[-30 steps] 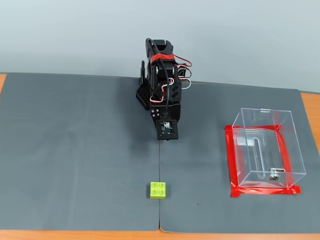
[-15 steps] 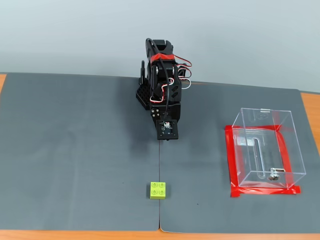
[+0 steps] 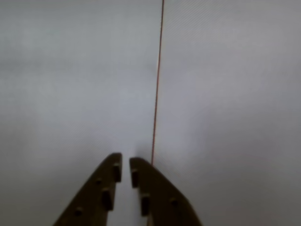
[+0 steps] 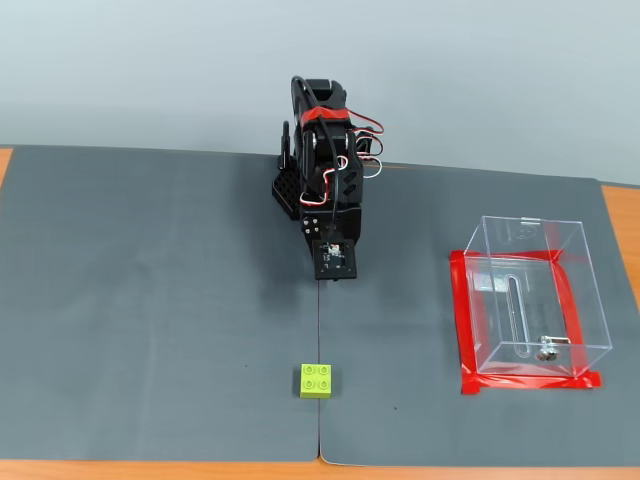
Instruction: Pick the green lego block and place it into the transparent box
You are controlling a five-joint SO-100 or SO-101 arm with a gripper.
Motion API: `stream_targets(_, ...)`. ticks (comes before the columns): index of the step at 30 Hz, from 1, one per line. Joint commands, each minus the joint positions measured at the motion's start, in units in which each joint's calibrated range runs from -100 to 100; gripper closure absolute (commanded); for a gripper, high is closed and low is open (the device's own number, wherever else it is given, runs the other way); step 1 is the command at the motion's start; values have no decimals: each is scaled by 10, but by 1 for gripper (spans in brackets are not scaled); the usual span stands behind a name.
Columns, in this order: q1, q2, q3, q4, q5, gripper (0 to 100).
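Observation:
The green lego block (image 4: 316, 380) lies studs up on the grey mat near the front edge, right on the mat seam. The transparent box (image 4: 575, 262) stands empty at the right, with red tape (image 4: 461, 320) around its base and a screw (image 4: 546, 352) in its bottom. The arm (image 4: 325, 170) is folded at the back centre, well behind the block. In the wrist view my gripper (image 3: 125, 162) is shut with only a narrow slit between the fingers and nothing in it. Neither block nor box shows in the wrist view.
Two grey mats meet at a seam (image 4: 319, 420), which also shows in the wrist view (image 3: 157, 84) as a thin reddish line. The orange table (image 4: 622, 215) shows at the edges. A pale wall stands behind the arm.

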State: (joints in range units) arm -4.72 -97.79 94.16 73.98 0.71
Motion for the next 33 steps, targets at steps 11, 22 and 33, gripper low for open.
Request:
stream_targets(11, -58, 272, -155, -137, -2, 98)
stream_targets(22, -53, 529, -376, -160, -3, 98)
stream_targets(33, -52, 708, -571, -160, -4, 98)
